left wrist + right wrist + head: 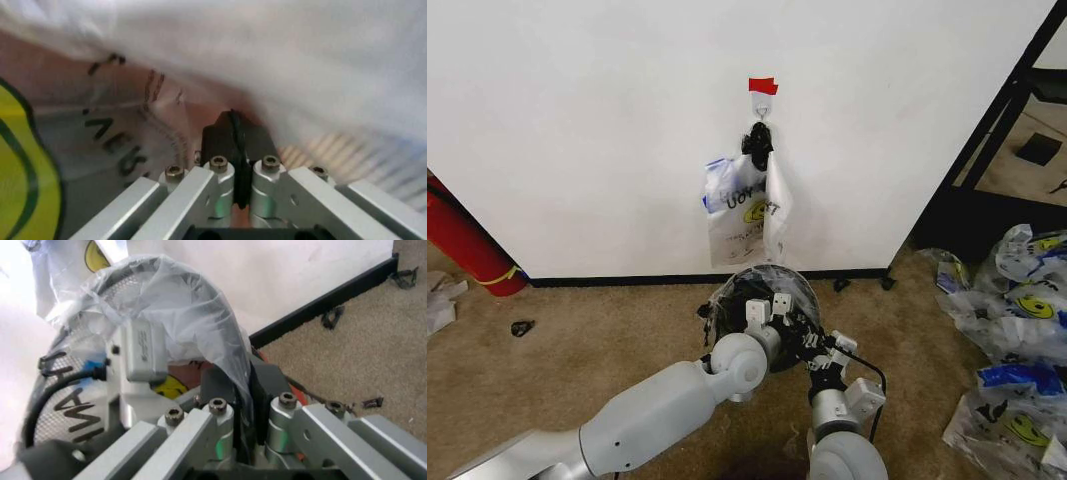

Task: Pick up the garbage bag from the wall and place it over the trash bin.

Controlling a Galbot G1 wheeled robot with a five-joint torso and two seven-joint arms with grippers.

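Garbage bag (762, 283) draped over trash bin (727, 310) near wall (577, 120), left gripper (238, 150) shut inside the bag and right gripper (243, 390) clenched on bag film at the rim, another bag (745, 205) hanging on the hook (762, 103)

Bright, even indoor light in the head view; faint shadow under the bag (745, 208) on the wall (577, 120). Left wrist view heavily blurred, plastic washed out by glare. Right wrist view overexposed toward the wall.
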